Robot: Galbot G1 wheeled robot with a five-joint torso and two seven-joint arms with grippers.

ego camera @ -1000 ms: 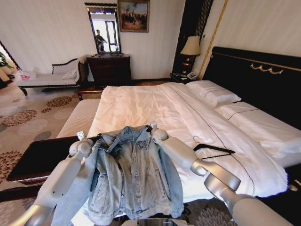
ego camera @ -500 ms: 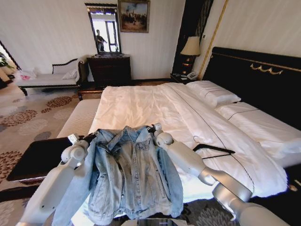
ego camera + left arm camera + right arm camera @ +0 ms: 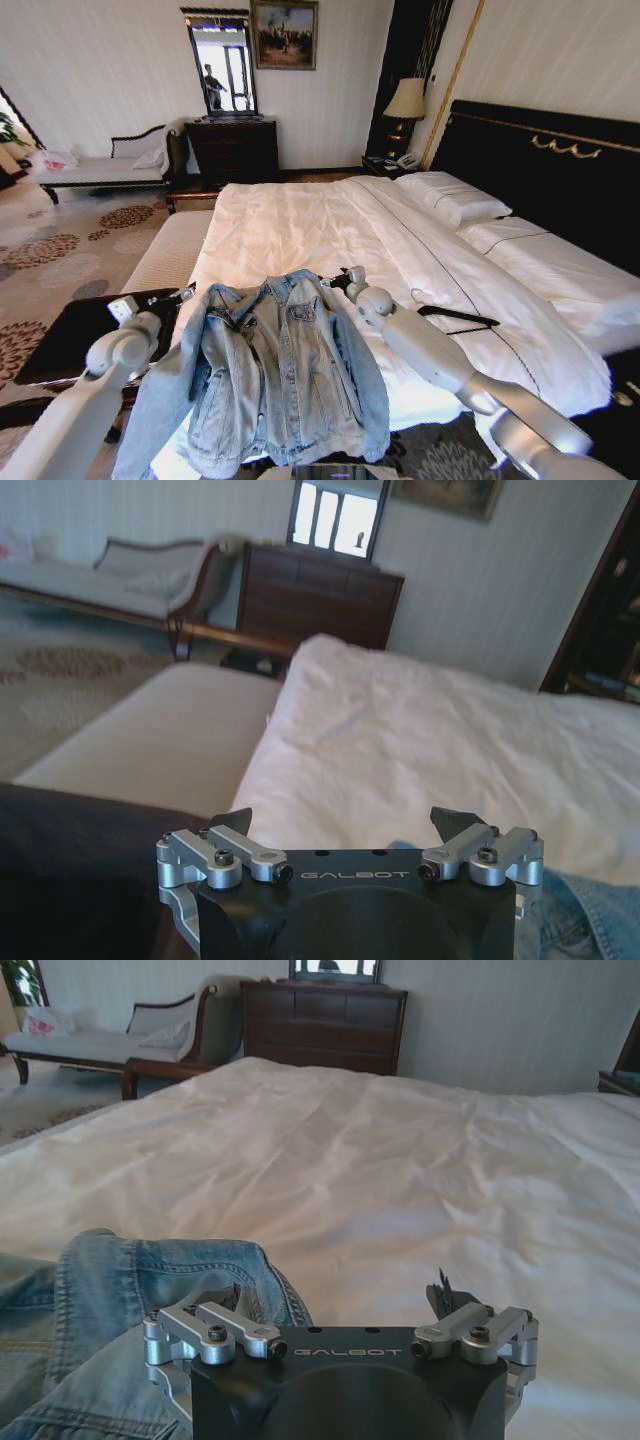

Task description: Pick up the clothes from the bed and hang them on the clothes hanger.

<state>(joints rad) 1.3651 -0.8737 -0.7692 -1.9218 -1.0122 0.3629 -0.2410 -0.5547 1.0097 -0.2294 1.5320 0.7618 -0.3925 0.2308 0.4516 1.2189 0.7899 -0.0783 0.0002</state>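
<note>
My light-blue soft denim jacket [image 3: 275, 375] lies spread open on the foot of the wide white bed [image 3: 300, 225], front side up, with its collar between my two hands. My left gripper [image 3: 345, 825] sits just beside the left shoulder, with its jaws wide apart and nothing in them. My right gripper [image 3: 335, 1300] is just beside the right shoulder, and its jaws are wide apart too, empty, with a fold of denim touching one side.

I think the jacket is floppy and a bit heavy, so it will sag. The thick shoulder seams look best to pinch.

The thin black hanger [image 3: 455, 318] lies on the sheet past my right arm, near it.
</note>
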